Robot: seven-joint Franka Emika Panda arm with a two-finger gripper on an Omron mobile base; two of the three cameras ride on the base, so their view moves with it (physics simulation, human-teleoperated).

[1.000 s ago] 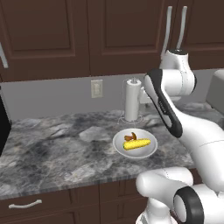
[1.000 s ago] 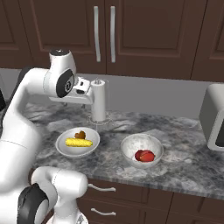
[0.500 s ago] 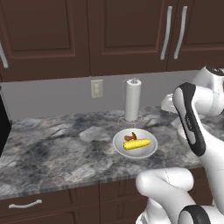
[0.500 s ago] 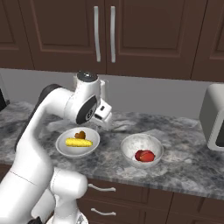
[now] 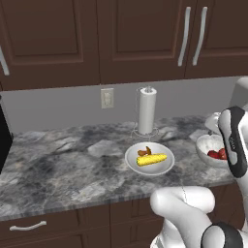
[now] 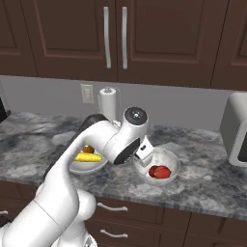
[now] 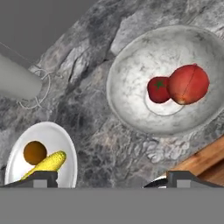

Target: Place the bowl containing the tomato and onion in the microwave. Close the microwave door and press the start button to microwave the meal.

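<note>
Grey marbled counter (image 5: pixel 63 164) and the items resting on it.

My base cameras show the counter running the full width above brown drawers. A pale speckled bowl (image 6: pixel 157 164) sits on it, holding a tomato (image 7: pixel 158 89) and what appears to be a reddish onion (image 7: pixel 189 84), the two touching. Just beside the bowl rests a smooth white dish (image 5: pixel 149 159) with a yellow corn cob (image 5: pixel 151 159) and a small brown item. A paper towel roll (image 5: pixel 147 110) stands upright on its wire holder behind the dish, near the wall. A grey appliance (image 6: pixel 236 128) sits at the counter's far end.
</note>
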